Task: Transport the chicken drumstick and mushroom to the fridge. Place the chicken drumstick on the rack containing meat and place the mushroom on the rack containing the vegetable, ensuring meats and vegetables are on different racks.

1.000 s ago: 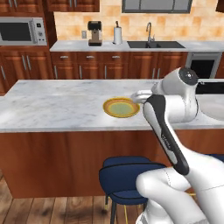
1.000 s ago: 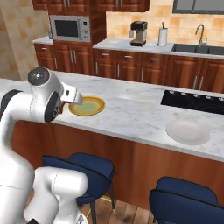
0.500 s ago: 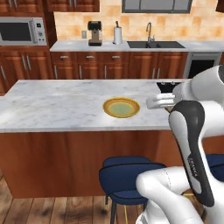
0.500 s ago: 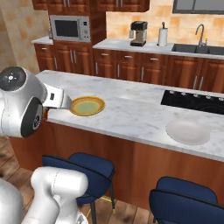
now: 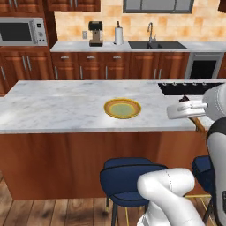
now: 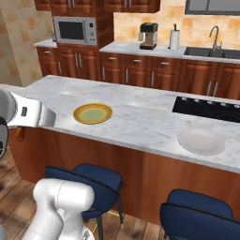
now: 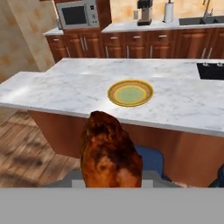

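The chicken drumstick (image 7: 110, 153), dark brown and glossy, rises at the bottom centre of the hand view and covers the fingertips. My gripper (image 5: 196, 119) is shut on it, held off the near side of the island, out past the counter edge. In the left base view a brown end of the drumstick (image 5: 200, 126) pokes out below the white hand at the right. The right base view has the same brown end of the drumstick (image 6: 19, 135) under the hand at the far left. An empty yellow plate (image 5: 122, 108) lies on the island.
The marble island counter (image 5: 53, 108) runs across in front, with blue stools (image 5: 128, 176) under its near edge. A white plate (image 6: 201, 140) and a black cooktop (image 6: 211, 108) are at its right end. Cabinets, a microwave (image 6: 75, 30) and a sink line the back wall.
The arm has swung back from the yellow plate and out past the near edge of the island, with the drumstick in its grip. The plate and the base have stayed put.
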